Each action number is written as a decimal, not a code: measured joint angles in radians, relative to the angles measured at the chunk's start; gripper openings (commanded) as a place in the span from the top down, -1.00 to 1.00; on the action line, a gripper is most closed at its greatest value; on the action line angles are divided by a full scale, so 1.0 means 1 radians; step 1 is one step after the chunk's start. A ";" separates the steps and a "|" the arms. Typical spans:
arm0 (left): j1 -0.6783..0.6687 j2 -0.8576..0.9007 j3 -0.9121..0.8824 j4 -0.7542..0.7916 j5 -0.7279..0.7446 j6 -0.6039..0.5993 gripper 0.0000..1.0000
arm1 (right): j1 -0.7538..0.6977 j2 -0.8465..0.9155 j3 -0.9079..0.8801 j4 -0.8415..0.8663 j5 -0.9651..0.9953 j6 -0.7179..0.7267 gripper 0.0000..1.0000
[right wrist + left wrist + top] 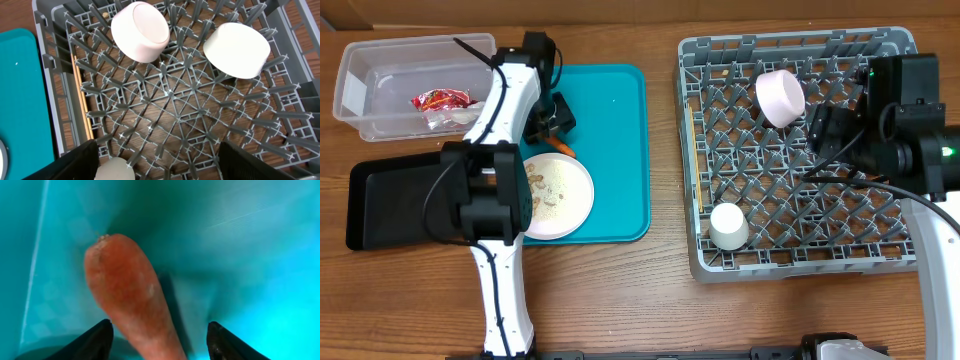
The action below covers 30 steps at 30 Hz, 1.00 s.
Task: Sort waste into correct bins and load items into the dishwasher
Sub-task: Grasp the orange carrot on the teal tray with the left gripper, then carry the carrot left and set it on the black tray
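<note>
A small orange carrot (pixel 130 295) lies on the teal tray (pixel 620 120), just above the white plate (pixel 565 205) that carries beige shells and crumbs (pixel 548 185). My left gripper (pixel 160 324) is open and straddles the carrot's thick end, with a gap at the right finger (pixel 225 342). The clear tub (pixel 370 95) holds a red wrapper (pixel 440 99) and a white tissue (pixel 445 118). My right gripper (pixel 155 165) hangs open and empty over the grey dish rack (pixel 280 125). In the rack are a pink bowl (pixel 140 32), a white bowl (pixel 237 50), a cup (pixel 115 171) and chopsticks (pixel 82 105).
The black tray (pixel 380 200) sits at the left table edge, below the clear tub and partly under my left arm (pixel 495 180). Bare wood table (pixel 665 290) separates the teal tray from the dish rack (pixel 700 250).
</note>
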 measured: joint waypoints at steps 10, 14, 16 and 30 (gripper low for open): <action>0.000 0.013 0.003 0.009 0.004 0.004 0.12 | 0.000 0.001 0.000 -0.002 0.000 0.000 -0.58; 0.000 0.013 0.003 0.026 0.004 0.015 0.22 | 0.000 0.001 0.000 -0.003 0.000 0.000 -0.59; 0.000 0.013 0.005 0.026 0.004 0.027 0.31 | 0.000 0.001 0.000 -0.003 0.000 0.000 -0.58; 0.000 0.047 0.269 -0.121 -0.004 0.091 0.91 | 0.000 0.001 0.000 -0.003 0.000 0.000 -0.58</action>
